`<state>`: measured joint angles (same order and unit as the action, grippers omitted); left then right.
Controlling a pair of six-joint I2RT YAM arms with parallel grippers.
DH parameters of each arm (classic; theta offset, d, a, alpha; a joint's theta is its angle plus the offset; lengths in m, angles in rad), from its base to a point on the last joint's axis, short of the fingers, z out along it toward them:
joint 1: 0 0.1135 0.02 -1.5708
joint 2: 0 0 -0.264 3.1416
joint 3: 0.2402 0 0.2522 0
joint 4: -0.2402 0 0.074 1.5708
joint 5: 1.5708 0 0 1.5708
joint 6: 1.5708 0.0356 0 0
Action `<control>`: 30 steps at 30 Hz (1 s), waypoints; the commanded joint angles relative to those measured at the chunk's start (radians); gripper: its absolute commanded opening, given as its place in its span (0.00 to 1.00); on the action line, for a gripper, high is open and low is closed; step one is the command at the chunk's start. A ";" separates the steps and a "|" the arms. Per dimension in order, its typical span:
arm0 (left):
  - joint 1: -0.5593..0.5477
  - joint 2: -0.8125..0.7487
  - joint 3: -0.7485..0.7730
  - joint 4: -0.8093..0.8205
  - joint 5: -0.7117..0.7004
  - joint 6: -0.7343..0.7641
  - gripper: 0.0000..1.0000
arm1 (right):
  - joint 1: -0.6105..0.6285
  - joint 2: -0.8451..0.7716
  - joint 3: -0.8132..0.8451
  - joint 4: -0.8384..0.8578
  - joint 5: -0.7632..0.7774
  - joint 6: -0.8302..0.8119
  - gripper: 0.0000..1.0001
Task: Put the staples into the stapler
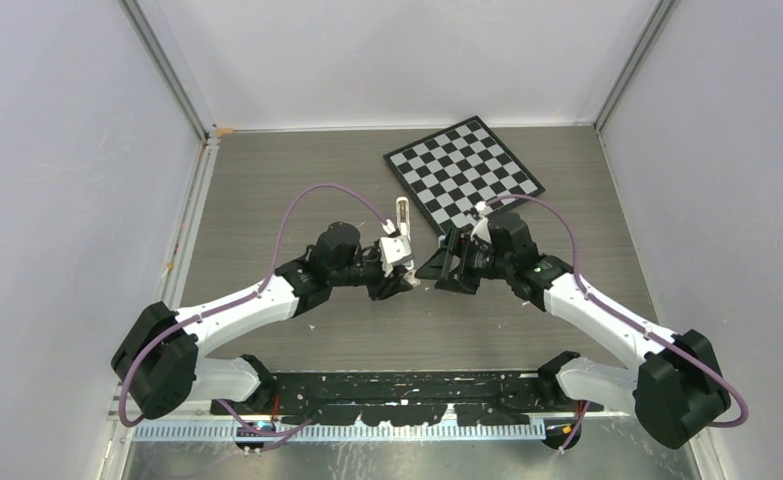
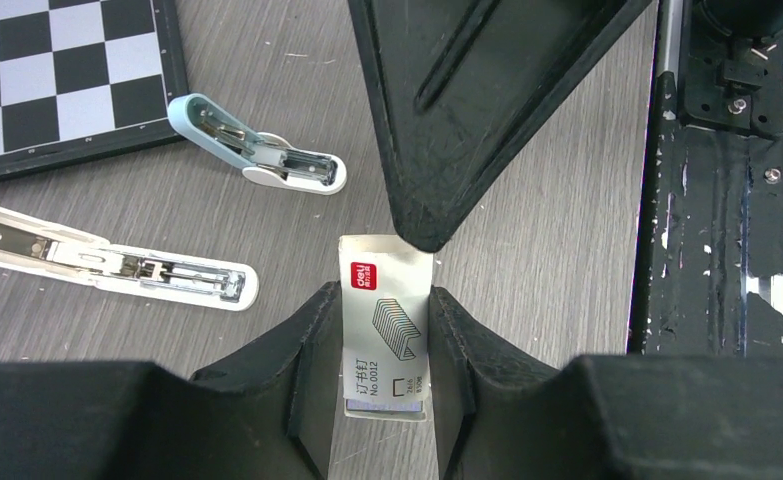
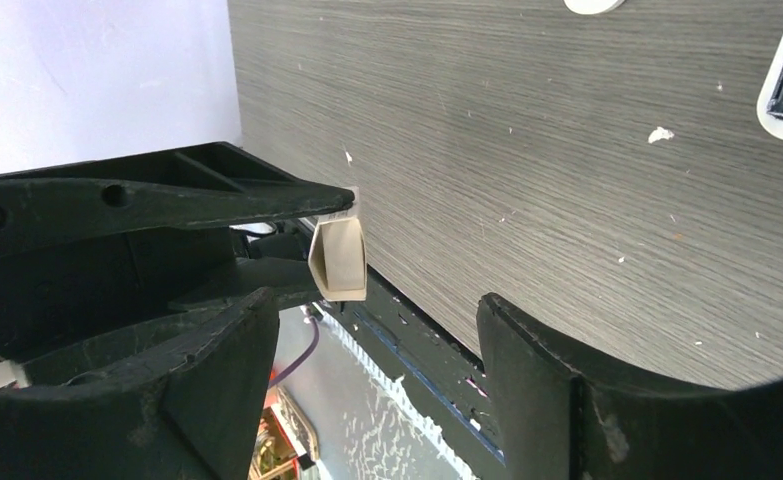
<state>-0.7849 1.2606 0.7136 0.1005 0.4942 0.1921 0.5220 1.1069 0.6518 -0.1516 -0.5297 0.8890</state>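
Observation:
My left gripper [image 2: 385, 295] is shut on a small white staples box [image 2: 385, 330] printed with a staple drawing, held above the table. A thin silvery edge [image 2: 387, 404] shows at the box's near end; no other staples show. My right gripper [image 3: 377, 298] is open; one of its black fingers [image 2: 447, 120] is near the box's far end, whose beige flap [image 3: 337, 260] shows ahead of the jaws. The stapler [image 2: 257, 150], white with a pale blue-teal part, lies open by the board. In the top view both grippers, left [image 1: 399, 272] and right [image 1: 437, 268], meet mid-table.
A longer white stapler [image 2: 107, 265] lies open to the left of the box; it also shows in the top view [image 1: 399, 215]. A checkerboard [image 1: 464, 172] lies at the back right. The black base rail [image 2: 727, 230] runs along the near edge.

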 commanded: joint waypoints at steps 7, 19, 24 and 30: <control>0.005 0.010 0.037 0.024 0.062 0.018 0.35 | 0.059 0.114 0.086 0.040 -0.005 0.007 0.71; 0.004 0.007 0.046 -0.015 0.064 0.054 0.35 | 0.065 0.195 0.071 0.136 -0.041 0.026 0.45; 0.004 0.020 0.054 -0.024 0.057 0.059 0.35 | 0.065 0.234 0.052 0.196 -0.070 0.047 0.40; 0.004 0.034 0.056 -0.023 0.039 0.054 0.36 | 0.065 0.236 0.046 0.219 -0.070 0.056 0.32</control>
<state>-0.7830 1.2926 0.7197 0.0505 0.5240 0.2386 0.5873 1.3479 0.6964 0.0006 -0.5968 0.9310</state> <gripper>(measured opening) 0.360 0.352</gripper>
